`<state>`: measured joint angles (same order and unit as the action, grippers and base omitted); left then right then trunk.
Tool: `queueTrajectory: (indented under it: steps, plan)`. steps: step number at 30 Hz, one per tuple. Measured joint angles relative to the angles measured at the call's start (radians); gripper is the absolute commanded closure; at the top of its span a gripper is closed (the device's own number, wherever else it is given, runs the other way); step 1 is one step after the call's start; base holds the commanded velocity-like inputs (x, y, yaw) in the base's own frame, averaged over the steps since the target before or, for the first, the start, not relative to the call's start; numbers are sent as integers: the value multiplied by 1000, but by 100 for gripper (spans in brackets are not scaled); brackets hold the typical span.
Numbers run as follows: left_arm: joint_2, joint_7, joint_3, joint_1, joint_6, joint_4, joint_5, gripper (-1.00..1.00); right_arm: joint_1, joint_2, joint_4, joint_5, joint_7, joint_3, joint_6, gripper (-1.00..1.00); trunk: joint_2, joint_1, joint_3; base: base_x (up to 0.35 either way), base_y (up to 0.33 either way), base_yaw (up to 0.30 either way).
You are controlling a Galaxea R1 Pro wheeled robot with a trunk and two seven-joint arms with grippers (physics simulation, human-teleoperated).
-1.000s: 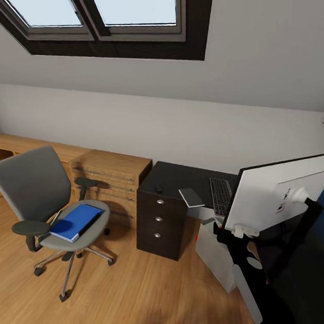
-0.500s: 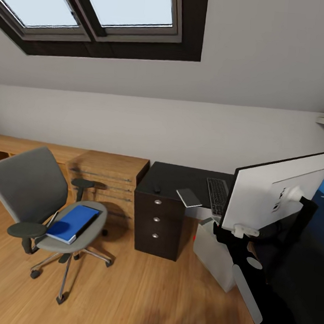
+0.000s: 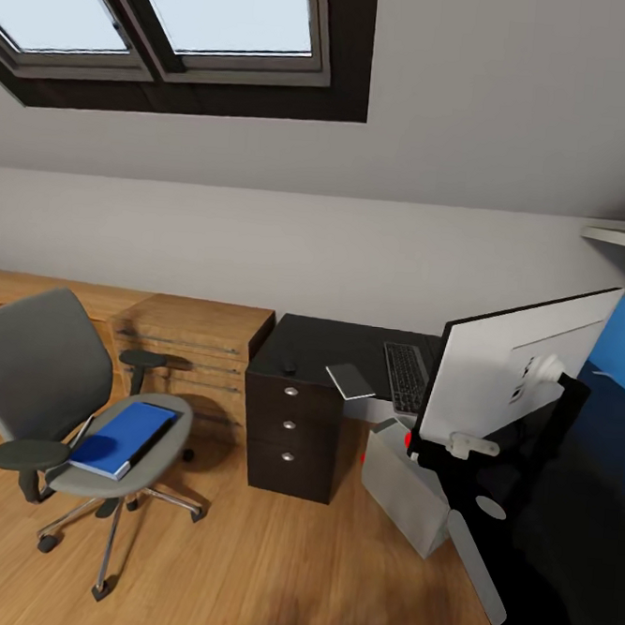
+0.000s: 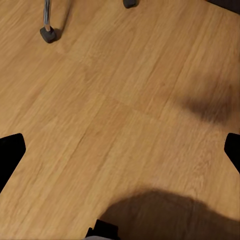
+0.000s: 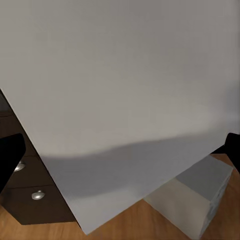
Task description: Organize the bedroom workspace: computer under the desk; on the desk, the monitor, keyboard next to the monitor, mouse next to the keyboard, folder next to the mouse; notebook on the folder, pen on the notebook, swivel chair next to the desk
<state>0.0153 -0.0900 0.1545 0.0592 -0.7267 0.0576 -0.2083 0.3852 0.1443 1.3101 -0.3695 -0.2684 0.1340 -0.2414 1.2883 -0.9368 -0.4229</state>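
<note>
Monitor [image 3: 515, 366] on the desk [image 3: 329, 342], and what a close call it looked: its pale back panel sat right in front of the right pincer [image 5: 120, 152], whose two dark fingertips [image 5: 10, 157] were spread wide with nothing between them. Past the lower corner of that panel, ahead of the same pincer, the light grey computer [image 3: 402, 493] stood on the floor under the desk. To one side of it was the dark drawer unit [image 3: 290, 423], all three drawers closed, so whatever was inside could not be told. Over on the other arm, the left pincer [image 4: 120, 150] was spread apart too, gripping nothing, pointed down at bare wooden floor [image 4: 125, 100], with a caster [image 4: 48, 34] of the swivel chair [image 3: 36, 366] ahead of its tips. From the head camera, the keyboard [image 3: 403, 376] lay on the desktop just beside the screen. The grey notebook [image 3: 349, 380] sat next to it at the desk's front edge, and the small dark mouse [image 3: 289, 366] rested further along, above the drawers. And the seat of the chair was the one loaded spot: the blue folder [image 3: 123, 426] lay flat on it, the chair standing well apart from both pincers in front of a light-wood dresser [image 3: 198, 327].
</note>
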Motion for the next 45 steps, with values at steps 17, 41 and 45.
queueTrajectory:
  steps: [17,41,45]
  plan:
    - [1,2,0,0,0,0,0,-100,0,0,0,3,-2,-1,-1,-100,0,0,0,-87,0,-1]
    - [3,8,-1,0,4,0,-3,-100,0,0,-2,3,-2,-2,-1,-100,-147,80,66,-1,0,0]
    - [3,8,0,0,7,0,-3,-100,0,0,-9,-1,-2,-5,-2,-100,-175,96,78,0,0,0]
